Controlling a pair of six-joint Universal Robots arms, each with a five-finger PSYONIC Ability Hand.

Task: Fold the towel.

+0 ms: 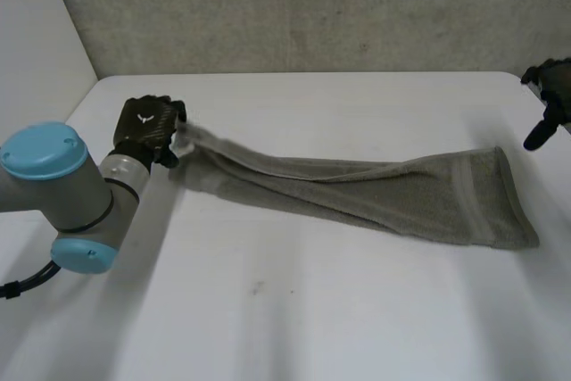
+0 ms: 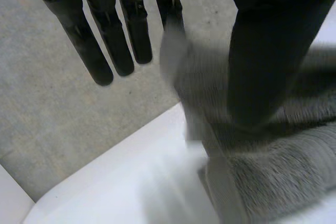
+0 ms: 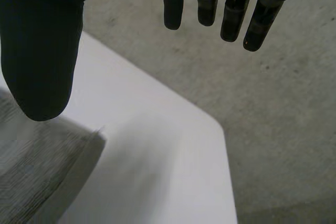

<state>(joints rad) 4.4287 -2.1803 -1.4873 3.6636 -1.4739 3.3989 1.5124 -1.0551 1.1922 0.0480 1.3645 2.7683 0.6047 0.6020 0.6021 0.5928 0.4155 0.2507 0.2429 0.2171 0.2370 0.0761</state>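
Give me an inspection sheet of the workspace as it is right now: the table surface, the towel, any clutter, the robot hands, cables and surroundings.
Surface: white table, with the towel lying across it.
Job's things: grey towel, bunched lengthwise into a long strip, its left end lifted off the table; not yet neatly folded.
Clutter: nothing seen.
Robot hands: left robot hand pinches the towel's left end between thumb and a finger. Right robot hand is open, fingers straight, beyond the towel's right end and apart from it.
Cables: a black cable at the left robot arm.
Surroundings: rough grey wall behind the table.
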